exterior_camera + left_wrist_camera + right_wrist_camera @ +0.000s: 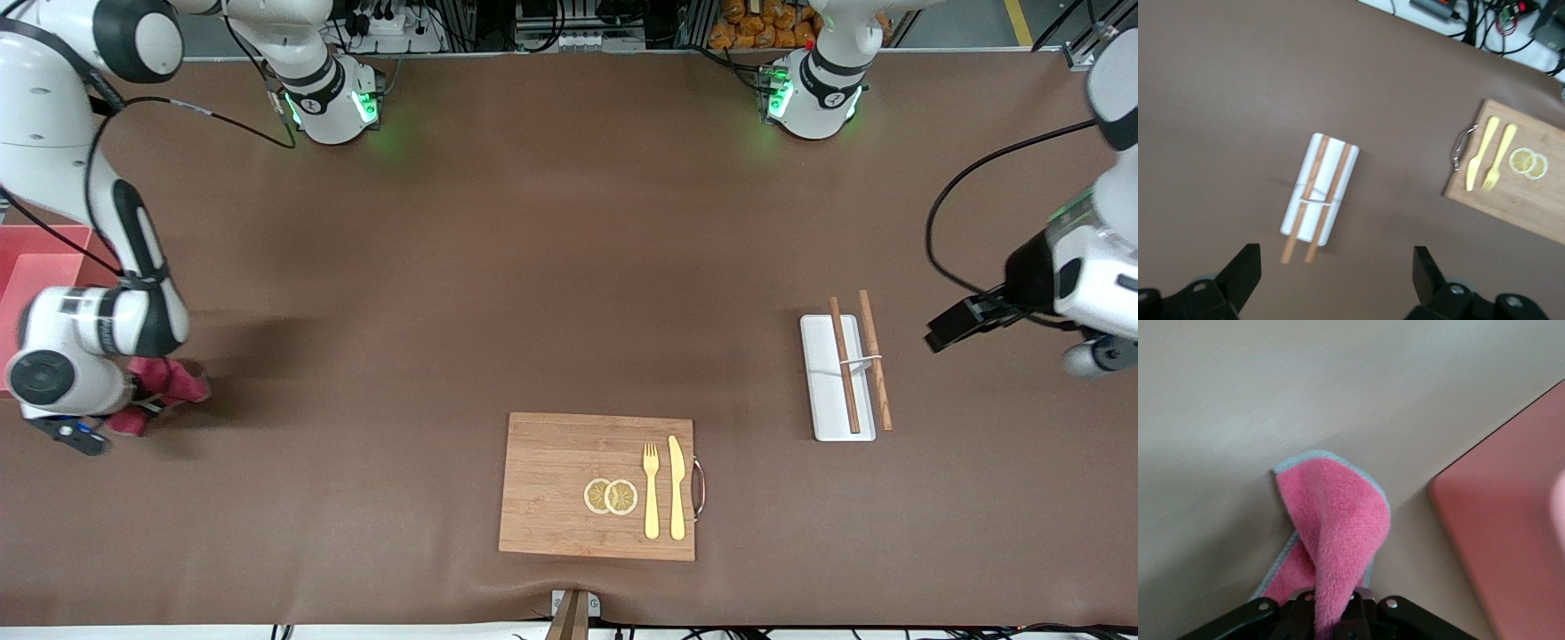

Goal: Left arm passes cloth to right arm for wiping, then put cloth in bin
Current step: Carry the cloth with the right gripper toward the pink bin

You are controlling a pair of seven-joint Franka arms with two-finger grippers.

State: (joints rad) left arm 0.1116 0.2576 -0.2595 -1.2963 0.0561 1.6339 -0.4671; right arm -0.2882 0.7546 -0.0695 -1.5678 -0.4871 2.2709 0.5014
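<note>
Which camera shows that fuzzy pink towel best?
The right wrist view: the fuzzy crimson-pink cloth sits in its lower middle, pinched in the right gripper. In the front view the right arm hides most of it. The left wrist view misses it.

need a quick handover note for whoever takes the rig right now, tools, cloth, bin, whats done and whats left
Right tool: shut on the cloth, low over the table beside the bin at the right arm's end.
Left tool: open, empty, moving above the table near the white tray with chopsticks.
Done: the cloth has passed to the right arm.
Left: any wiping still needed, then drop the cloth in the bin.
</note>
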